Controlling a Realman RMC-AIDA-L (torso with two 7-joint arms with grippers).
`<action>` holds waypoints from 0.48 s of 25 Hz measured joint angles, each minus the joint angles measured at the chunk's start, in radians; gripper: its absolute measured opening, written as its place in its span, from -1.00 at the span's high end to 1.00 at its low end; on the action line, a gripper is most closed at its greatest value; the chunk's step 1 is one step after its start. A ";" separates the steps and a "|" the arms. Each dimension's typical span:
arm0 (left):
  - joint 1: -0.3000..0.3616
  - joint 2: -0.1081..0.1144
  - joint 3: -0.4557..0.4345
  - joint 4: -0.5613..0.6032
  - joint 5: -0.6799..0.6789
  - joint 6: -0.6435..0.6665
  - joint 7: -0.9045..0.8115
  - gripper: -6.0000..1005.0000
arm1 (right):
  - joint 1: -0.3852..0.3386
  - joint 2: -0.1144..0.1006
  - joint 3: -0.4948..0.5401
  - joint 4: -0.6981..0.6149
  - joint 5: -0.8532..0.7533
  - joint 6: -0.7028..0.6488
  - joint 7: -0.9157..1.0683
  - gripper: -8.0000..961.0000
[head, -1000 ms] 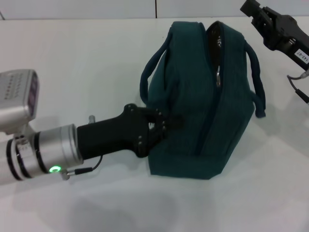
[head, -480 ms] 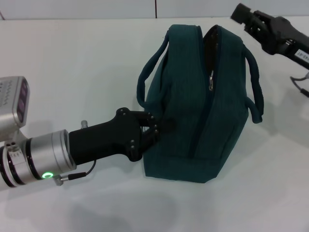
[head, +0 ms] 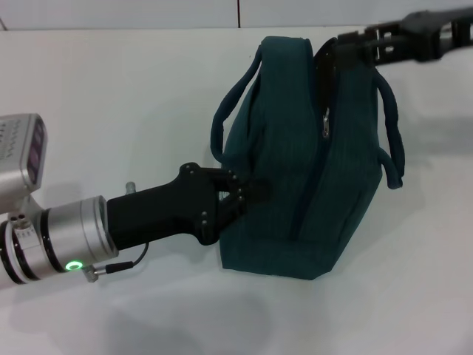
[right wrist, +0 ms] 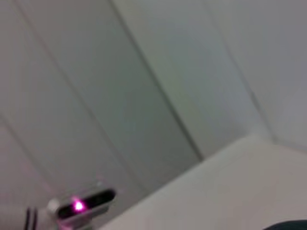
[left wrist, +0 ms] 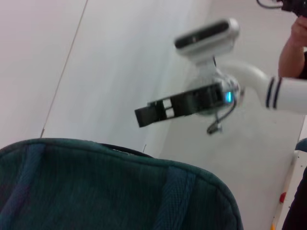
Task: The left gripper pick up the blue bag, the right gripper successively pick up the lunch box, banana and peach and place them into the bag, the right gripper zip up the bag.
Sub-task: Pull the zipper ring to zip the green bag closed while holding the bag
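Left gripper clamps the bag at its side; right gripper at the zipper top, grip unclear.

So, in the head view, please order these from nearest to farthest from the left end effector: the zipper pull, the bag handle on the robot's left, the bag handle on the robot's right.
1. Left handle: loop on the blue bag, just above the left end effector at the bag's side.
2. Zipper pull: on top, mid-bag.
3. Right handle: far side, below the right end effector.
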 joint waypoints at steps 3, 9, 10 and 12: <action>-0.001 0.000 0.000 0.001 0.000 0.000 -0.001 0.88 | 0.097 -0.049 0.001 0.003 -0.063 -0.052 0.115 -0.11; -0.005 0.000 0.002 0.012 0.000 0.001 -0.015 0.88 | 0.240 -0.081 0.001 0.017 -0.212 -0.105 0.304 -0.48; -0.007 0.000 0.002 0.012 0.000 0.001 -0.019 0.88 | 0.259 -0.083 0.001 0.024 -0.236 -0.115 0.319 -0.48; -0.011 0.000 0.001 0.012 0.000 0.001 -0.027 0.88 | 0.299 -0.084 0.002 0.048 -0.276 -0.134 0.341 -0.48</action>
